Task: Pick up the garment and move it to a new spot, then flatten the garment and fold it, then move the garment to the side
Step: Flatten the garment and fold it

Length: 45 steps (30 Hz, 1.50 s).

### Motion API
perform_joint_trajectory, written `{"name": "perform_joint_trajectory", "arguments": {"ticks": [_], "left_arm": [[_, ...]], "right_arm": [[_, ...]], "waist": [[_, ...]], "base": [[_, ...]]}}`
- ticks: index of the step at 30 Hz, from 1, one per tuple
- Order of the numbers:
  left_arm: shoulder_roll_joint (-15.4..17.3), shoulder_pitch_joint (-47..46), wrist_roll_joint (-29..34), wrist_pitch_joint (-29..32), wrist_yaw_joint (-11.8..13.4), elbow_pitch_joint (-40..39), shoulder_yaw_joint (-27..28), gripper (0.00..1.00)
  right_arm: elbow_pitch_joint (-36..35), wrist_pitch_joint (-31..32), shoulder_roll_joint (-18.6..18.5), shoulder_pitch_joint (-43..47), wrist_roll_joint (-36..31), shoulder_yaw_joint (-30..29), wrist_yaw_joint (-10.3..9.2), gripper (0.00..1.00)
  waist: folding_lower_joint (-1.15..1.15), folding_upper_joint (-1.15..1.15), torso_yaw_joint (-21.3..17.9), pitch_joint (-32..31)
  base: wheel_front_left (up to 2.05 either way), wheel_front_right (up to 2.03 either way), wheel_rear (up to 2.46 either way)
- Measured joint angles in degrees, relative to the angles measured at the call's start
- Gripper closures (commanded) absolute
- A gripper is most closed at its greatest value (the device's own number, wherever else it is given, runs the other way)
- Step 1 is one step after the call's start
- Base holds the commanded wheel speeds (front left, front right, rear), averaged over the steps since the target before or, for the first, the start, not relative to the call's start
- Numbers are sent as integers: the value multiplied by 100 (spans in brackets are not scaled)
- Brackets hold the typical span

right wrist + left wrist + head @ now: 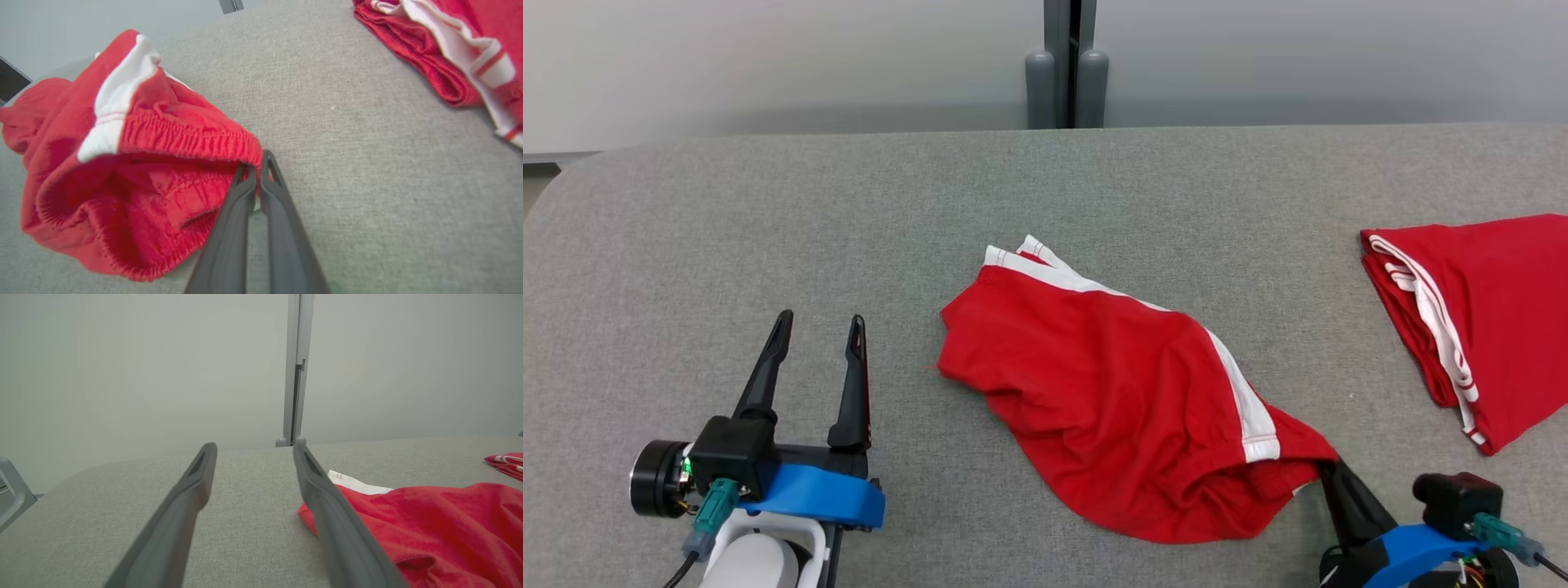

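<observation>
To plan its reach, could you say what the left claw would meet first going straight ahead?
Probably nothing: only grey fabric tabletop lies ahead of the left claw; the crumpled red shorts sit rightwards.

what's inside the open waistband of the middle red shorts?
Crumpled red inner fabric of the shorts; the right gripper is shut on the waistband rim. Deeper inside is hidden by folds.

Blk fingers (854, 384), blue collars (817, 494), teal plugs (715, 502), white forearm (756, 563)

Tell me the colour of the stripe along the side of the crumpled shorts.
White; the stripe on the red shorts shows best in the head view.
</observation>
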Motion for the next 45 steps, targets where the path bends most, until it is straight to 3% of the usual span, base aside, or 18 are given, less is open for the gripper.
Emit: {"name": "perform_joint_trajectory", "arguments": {"ticks": [1, 9, 23, 38, 43, 45], "left_arm": [[-2, 25, 0, 0, 19, 2, 11, 0], [3, 215, -16, 0, 45, 57, 25, 0], [183, 638, -83, 135, 225, 62, 48, 0], [255, 736, -108, 331, 243, -49, -38, 0], [253, 170, -114, 688, 45, -22, -199, 0], [148, -382, -169, 1135, -194, 177, -387, 0]], "right_arm": [[-15, -51, 37, 16, 52, -74, 0, 0], [-415, -304, 98, 249, -252, -316, -1, 0], [-2227, -96, 180, 737, -999, -777, 0, 0], [-2631, 187, 276, 870, -1095, -787, -1, 0], [-2662, 185, 291, 811, -1047, -761, 0, 0], [-2680, 177, 297, 722, -1038, -746, 0, 0]], "waist": [[0, 0, -12, -15], [0, 0, -86, -236], [0, 0, -255, -631], [0, 0, -241, -657], [1, 0, -251, -432], [0, 0, -296, -208]], "base": [[0, 0, 0], [0, 0, 0], [0, 0, 0], [0, 0, 0], [0, 0, 0], [0, 0, 0]]}}
